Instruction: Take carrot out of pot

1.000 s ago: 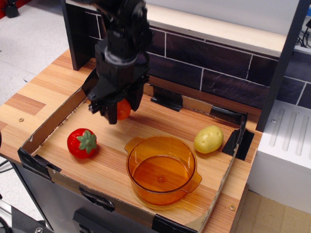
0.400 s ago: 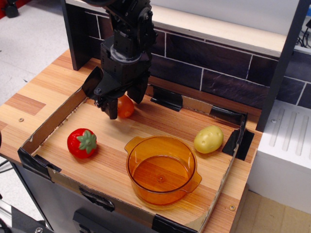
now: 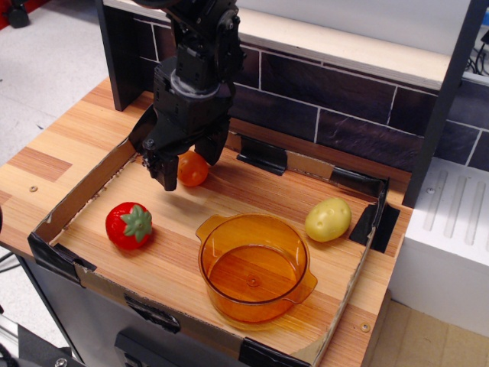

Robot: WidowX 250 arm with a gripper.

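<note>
The carrot (image 3: 192, 170), a small stubby orange toy, lies on the wooden board inside the cardboard tray, at the back left. My gripper (image 3: 189, 160) hangs right over it, black fingers (image 3: 169, 177) spread on either side of the carrot and not pressing on it. The jaws look open. The amber transparent pot (image 3: 243, 309) stands empty at the front middle of the tray, apart from the carrot and to its right and nearer the camera.
A red strawberry (image 3: 128, 225) lies at the left of the tray. A yellow potato (image 3: 328, 219) lies at the right, beside the pot. Low cardboard walls (image 3: 84, 191) with black tape corners ring the board. A dark tiled wall (image 3: 344, 107) stands behind.
The gripper lowered the carrot onto the board at the back left, then spread its fingers and shifted slightly left. The carrot now shows more fully beside the fingers.
</note>
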